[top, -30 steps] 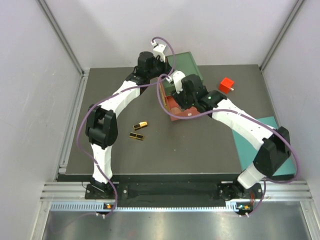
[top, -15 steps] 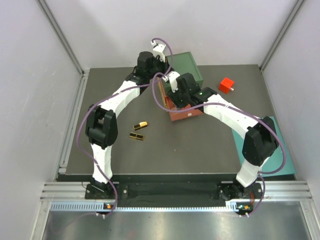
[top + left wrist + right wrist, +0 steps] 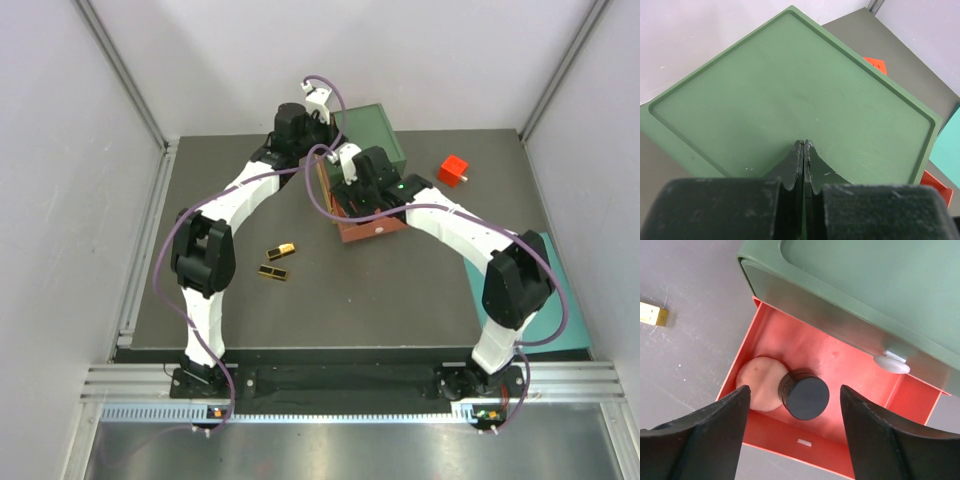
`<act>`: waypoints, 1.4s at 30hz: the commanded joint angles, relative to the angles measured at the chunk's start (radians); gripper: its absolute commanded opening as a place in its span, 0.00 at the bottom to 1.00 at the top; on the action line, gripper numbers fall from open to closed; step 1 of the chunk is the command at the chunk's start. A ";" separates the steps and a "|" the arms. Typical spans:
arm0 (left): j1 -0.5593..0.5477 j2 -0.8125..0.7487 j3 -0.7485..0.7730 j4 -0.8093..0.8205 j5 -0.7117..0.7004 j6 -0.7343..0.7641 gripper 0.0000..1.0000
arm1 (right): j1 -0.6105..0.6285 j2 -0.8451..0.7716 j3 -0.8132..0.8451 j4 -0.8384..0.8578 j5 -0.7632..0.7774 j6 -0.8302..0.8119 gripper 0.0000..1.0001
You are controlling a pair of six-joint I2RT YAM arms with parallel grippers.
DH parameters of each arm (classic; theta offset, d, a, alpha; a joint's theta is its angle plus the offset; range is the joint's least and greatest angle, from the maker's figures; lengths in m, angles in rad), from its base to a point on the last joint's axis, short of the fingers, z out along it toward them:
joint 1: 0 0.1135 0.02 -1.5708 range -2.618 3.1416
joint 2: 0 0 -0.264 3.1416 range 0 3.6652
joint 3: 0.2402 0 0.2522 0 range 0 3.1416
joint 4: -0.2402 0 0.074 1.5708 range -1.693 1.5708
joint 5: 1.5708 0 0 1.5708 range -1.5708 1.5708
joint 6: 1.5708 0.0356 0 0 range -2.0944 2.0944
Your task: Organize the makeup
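Above the pulled-out red drawer (image 3: pixel 840 360) of the green box (image 3: pixel 376 128): right gripper (image 3: pixel 795 390), jaws spread wide, holding nothing. Shifted within the last second, swung in from the right with the elbow drawn closer, now squarely over the drawer. Inside, round peach compact (image 3: pixel 755 385) and black disc (image 3: pixel 805 396), touching, the disc lapping over the compact's edge. Reads as two pieces stowed and a hand free for the next one. Not yet put away: one gold-black case (image 3: pixel 284 249) and a second gold-black case (image 3: pixel 272 272) just beside it on the table, well apart from the box. Left gripper (image 3: pixel 803 146) pressed shut on nothing over the box top, unmoved through that second; contact with the lid impossible to tell. Shown only by the right wrist: the drawer's contents, hidden overhead beneath the arm. Shown only overhead: both cases together. No tubes or bottles visible in any view
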 commanded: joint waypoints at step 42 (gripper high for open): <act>0.021 0.093 -0.098 -0.312 -0.046 0.023 0.00 | -0.141 -0.369 -0.545 0.331 -0.143 0.325 0.00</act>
